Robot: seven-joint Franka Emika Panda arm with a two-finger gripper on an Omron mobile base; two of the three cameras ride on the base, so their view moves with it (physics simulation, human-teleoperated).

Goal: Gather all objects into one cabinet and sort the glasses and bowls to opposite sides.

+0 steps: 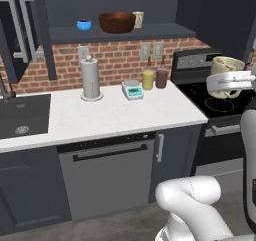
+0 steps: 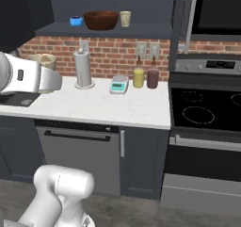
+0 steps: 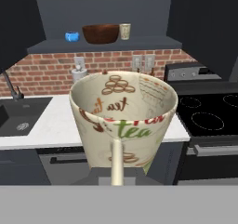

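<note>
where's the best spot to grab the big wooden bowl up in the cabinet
Probably the front rim of the wooden bowl, one finger inside and one outside, coming straight in from the open cabinet front. It is too wide to span, and the blue bowl and cream cup crowd its two sides.

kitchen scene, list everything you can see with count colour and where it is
wooden bowl: 1, reddish-brown, middle of the open cabinet shelf
blue bowl: 1, bright blue, on the shelf left of the wooden bowl
cup: 1, pale cream, on the shelf right of the wooden bowl
mug: 1, cream with printed lettering, held up in the gripper
paper towel roll: 1, grey, counter by the wall
scale: 1, teal and white, counter
bottles: 2, yellow and dark red, counter next to the stove
sink: 1, black, left of the counter
stove: 1, black, right
gripper: 1, shut on the mug
</note>
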